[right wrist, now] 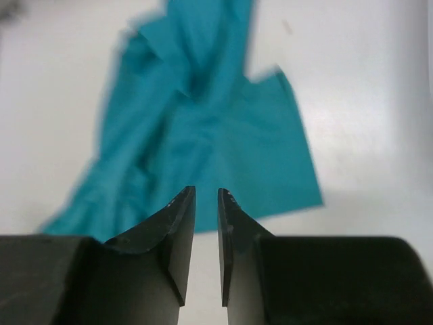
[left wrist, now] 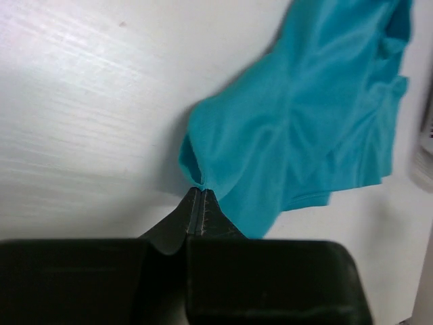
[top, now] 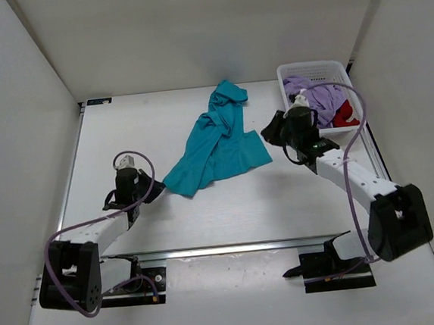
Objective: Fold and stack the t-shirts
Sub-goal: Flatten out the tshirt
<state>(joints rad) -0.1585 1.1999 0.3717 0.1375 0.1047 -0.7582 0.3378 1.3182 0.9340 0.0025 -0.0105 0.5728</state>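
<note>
A teal t-shirt point(top: 219, 143) lies crumpled and stretched across the middle of the table. My left gripper point(top: 158, 189) is at the shirt's near left corner. In the left wrist view that gripper point(left wrist: 196, 193) is shut, with the edge of the teal cloth point(left wrist: 304, 115) pinched at its tips. My right gripper point(top: 272, 132) hovers by the shirt's right edge. In the right wrist view its jaws point(right wrist: 206, 196) stand a narrow gap apart with nothing between them, and the teal shirt point(right wrist: 203, 128) lies beyond. A lavender t-shirt point(top: 318, 96) and a red t-shirt point(top: 344, 113) lie in the basket.
A white lattice basket point(top: 311, 67) stands at the back right, just behind the right arm. White walls close in the table at the back and on both sides. A metal rail point(top: 232, 248) runs across near the arm bases.
</note>
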